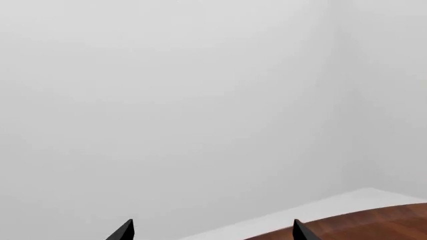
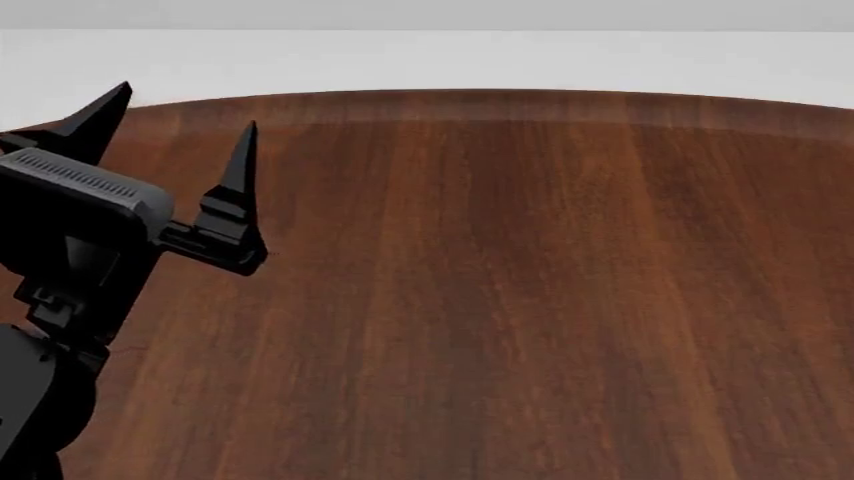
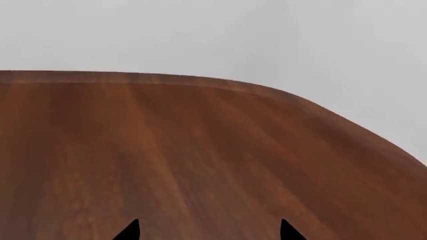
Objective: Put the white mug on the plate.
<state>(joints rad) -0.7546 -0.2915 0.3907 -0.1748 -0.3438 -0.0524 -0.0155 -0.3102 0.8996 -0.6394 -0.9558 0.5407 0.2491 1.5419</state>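
Head view shows only the dark brown wooden desk (image 2: 534,300) and the black left claw (image 2: 180,125) raised over its near-left part, prongs spread wide and empty, while neither mug nor plate appears anywhere, so direction and nearer arm cannot be judged.

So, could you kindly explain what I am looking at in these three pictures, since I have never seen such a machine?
This is a simulated two-armed robot at a brown wooden table. One picture comes from a camera on its head, looking down over the table; there the left gripper shows, fingers spread and empty. The other two come from cameras near each gripper. The left wrist view faces mostly a pale wall, with a table corner and two dark fingers at its edge. The right wrist view shows bare tabletop and the right gripper, also open. Nothing is held. No mug or plate appears in any picture.
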